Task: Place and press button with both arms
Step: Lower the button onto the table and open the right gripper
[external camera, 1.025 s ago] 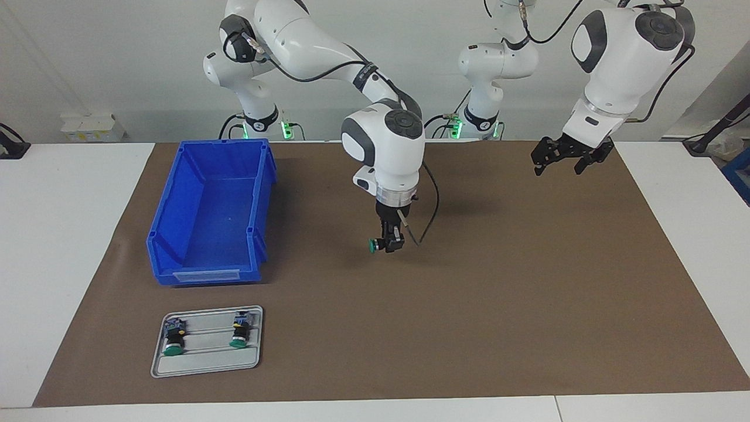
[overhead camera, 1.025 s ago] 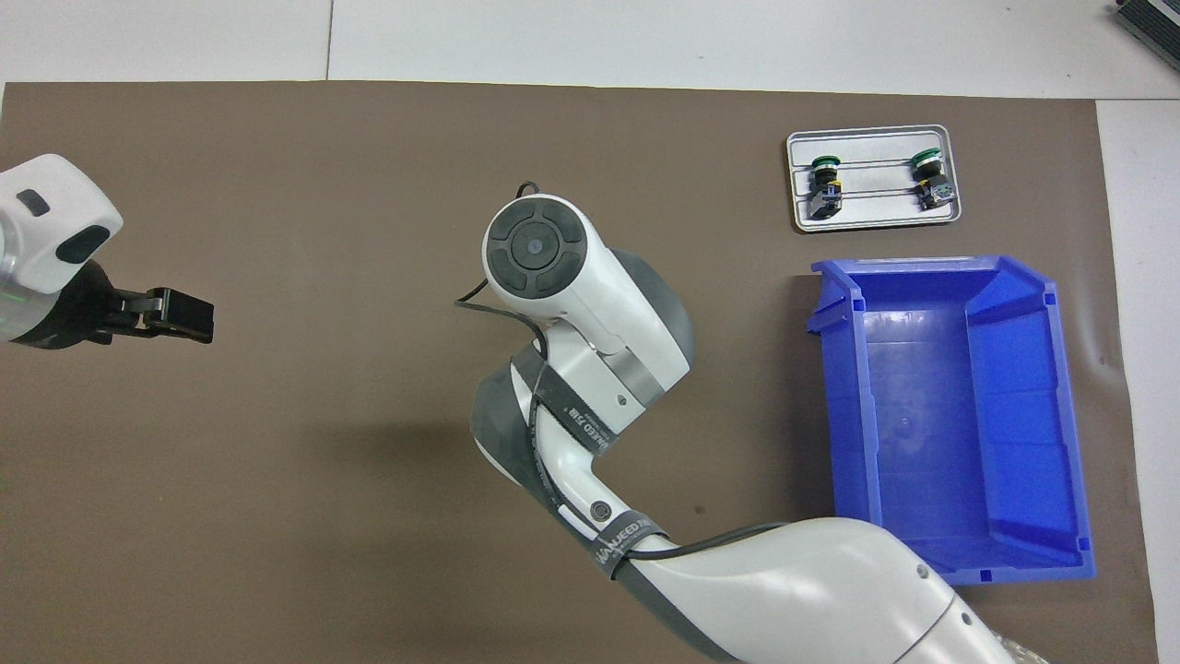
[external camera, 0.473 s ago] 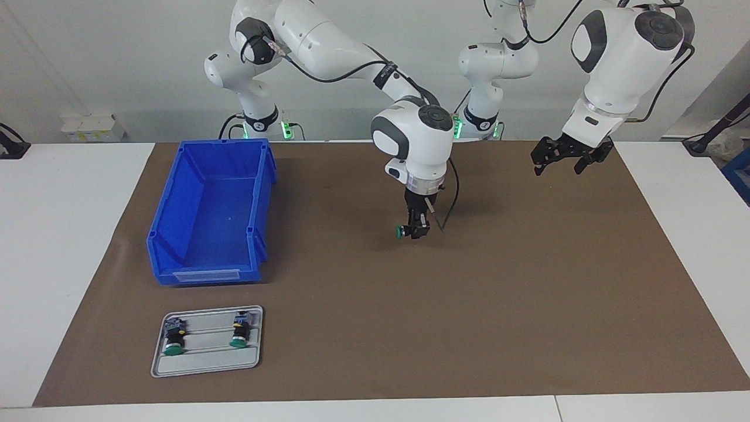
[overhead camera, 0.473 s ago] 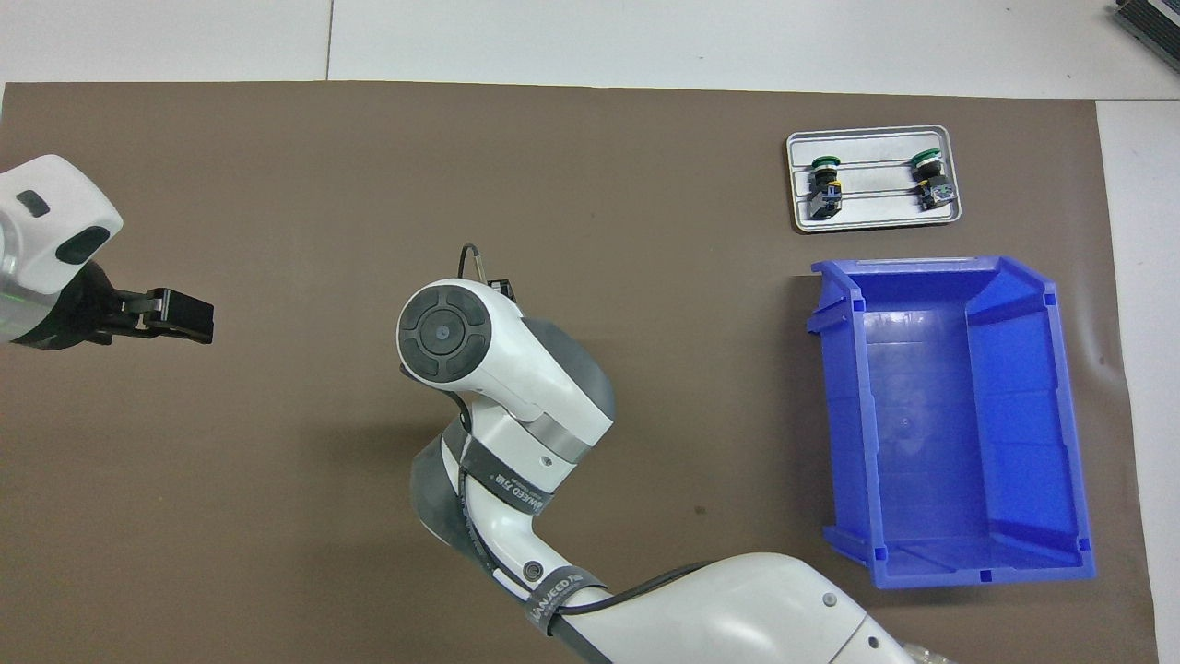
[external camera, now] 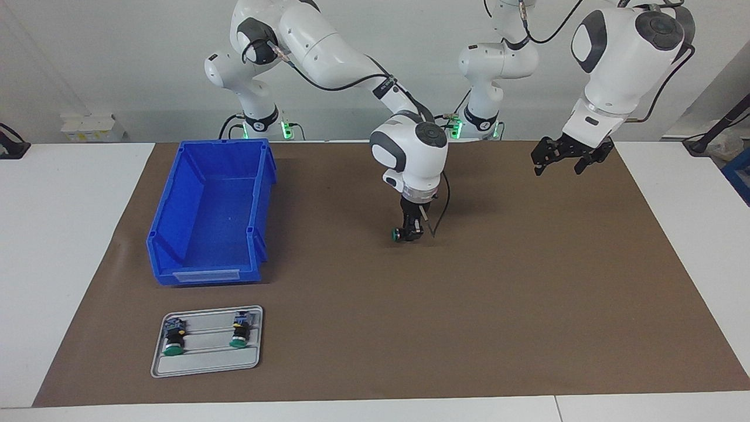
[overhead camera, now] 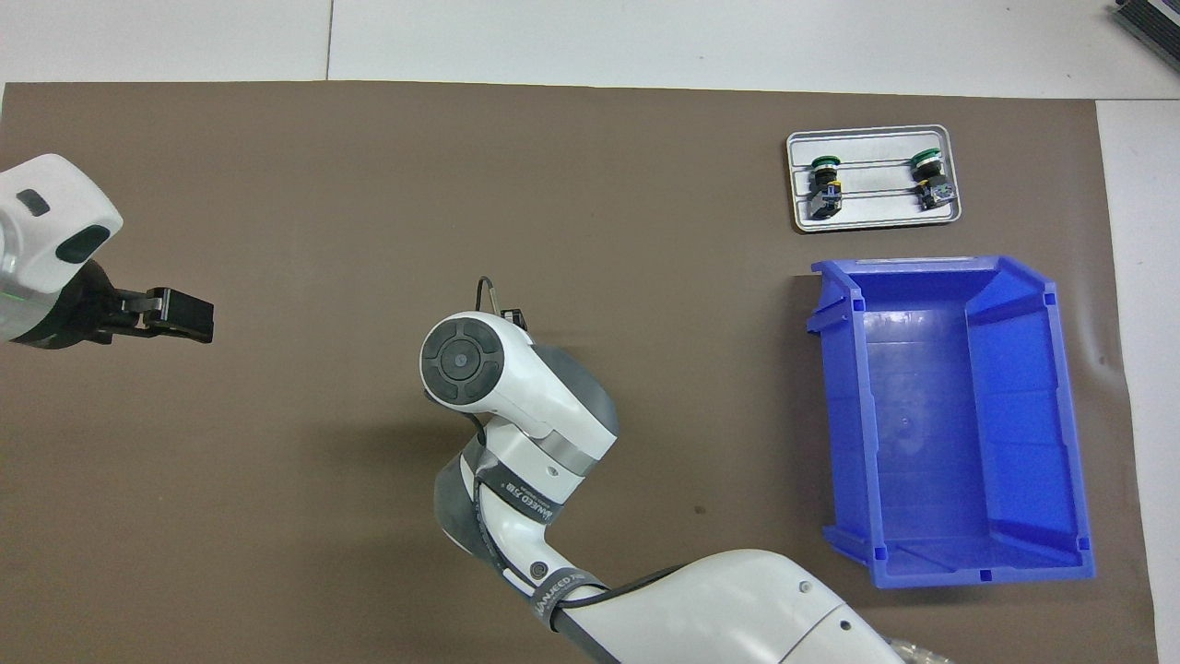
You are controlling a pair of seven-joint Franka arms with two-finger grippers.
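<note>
My right gripper [external camera: 409,231] is shut on a button [external camera: 401,234], a small black body with a green cap pointing sideways toward the right arm's end. It hangs very low over the middle of the brown mat [external camera: 527,293]; I cannot tell whether it touches. In the overhead view the right wrist [overhead camera: 466,360] hides the button. My left gripper [external camera: 563,160] [overhead camera: 181,315] waits open and empty in the air over the mat at the left arm's end.
A grey tray [external camera: 205,364] [overhead camera: 872,216] holds two more green-capped buttons [external camera: 173,341] [external camera: 239,334], farther from the robots than the empty blue bin [external camera: 202,275] [overhead camera: 949,424] at the right arm's end.
The right gripper has carried the button toward the left arm's end and nearer to the robots, then sunk closer to the mat. The left arm has not moved.
</note>
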